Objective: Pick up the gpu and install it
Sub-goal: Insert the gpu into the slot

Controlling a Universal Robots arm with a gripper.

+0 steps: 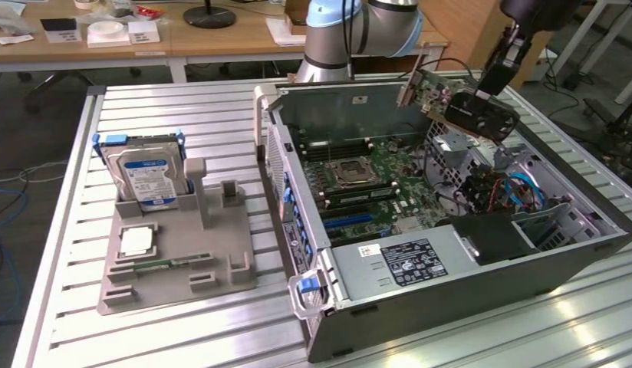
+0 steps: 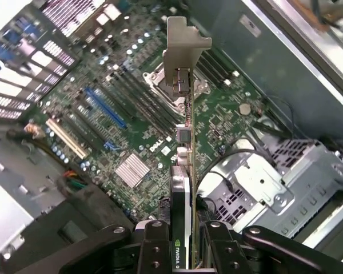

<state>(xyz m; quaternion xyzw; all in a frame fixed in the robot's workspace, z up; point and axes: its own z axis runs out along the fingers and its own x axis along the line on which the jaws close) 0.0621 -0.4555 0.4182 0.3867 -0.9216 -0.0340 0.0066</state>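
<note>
- Arm (image 1: 342,31): one, silver-grey with pale blue joint caps, standing at the upper centre of the exterior view.
- Wrist: black, at the upper right of that frame, angled downward toward the exterior view's left.
- Gripper (image 1: 487,83): black, two fingers (image 2: 154,251). The jaws are clamped partway in on the top edge of the gpu (image 1: 478,113), carrying it aloft.

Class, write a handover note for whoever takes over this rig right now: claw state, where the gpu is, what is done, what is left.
Claw: shut on the gpu, gripping the end away from its metal bracket.
Gpu: held in the air, tilted, above the open computer case, over the motherboard and touching nothing there.
Done: gpu picked up and brought over the case.
Left: card not yet seated in any slot.
</note>
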